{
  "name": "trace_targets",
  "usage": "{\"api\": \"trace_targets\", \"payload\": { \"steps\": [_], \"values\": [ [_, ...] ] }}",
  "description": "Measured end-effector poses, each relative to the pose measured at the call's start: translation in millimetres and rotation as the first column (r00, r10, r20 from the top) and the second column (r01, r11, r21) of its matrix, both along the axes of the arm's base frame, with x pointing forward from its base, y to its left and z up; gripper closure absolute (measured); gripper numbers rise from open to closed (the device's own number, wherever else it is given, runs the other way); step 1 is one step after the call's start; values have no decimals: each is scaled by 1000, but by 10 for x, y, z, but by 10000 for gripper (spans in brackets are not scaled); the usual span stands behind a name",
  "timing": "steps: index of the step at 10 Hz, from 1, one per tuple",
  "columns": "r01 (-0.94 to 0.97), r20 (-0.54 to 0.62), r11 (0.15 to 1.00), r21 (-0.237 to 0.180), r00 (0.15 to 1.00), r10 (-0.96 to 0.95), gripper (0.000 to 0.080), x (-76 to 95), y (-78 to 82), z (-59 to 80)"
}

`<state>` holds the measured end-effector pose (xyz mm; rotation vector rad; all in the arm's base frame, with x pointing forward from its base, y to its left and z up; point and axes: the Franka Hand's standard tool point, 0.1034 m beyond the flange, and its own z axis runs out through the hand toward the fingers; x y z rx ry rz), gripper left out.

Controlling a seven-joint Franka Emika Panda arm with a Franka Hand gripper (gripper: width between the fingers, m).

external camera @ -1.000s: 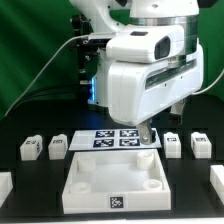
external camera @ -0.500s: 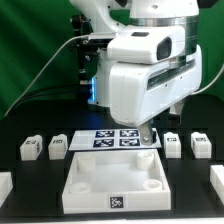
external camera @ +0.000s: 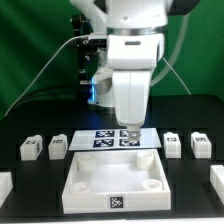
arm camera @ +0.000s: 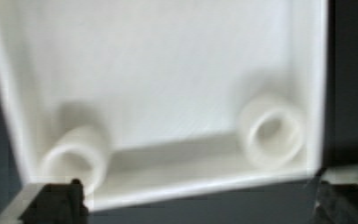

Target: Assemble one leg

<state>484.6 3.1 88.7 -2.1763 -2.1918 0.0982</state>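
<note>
Swivelled, end effector (external camera: 131, 134) hovers near white tray-like part, not touching.

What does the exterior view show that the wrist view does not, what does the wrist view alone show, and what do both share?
Only the exterior view: the arm, the marker board, and four legs, two at the exterior view's left of it, two at its right. Only the wrist view: the fingertips, wide apart with nothing between. Both: the white tray-like part with round corner holes, and the gripper.
</note>
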Motion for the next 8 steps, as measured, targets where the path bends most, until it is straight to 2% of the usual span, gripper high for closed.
{"api": "trace_targets", "payload": {
  "steps": [1,3,7,8],
  "values": [
    [-44,-13,999,9,999,44,150,-105,-77,-88],
    [-33,-16,999,13,999,34,150,-266,-97,-229],
    [-32,-18,999,13,999,33,150,-251,-102,-229],
    [-17,-31,1000,16,999,17,150,-303,-80,-329]
  ]
}}
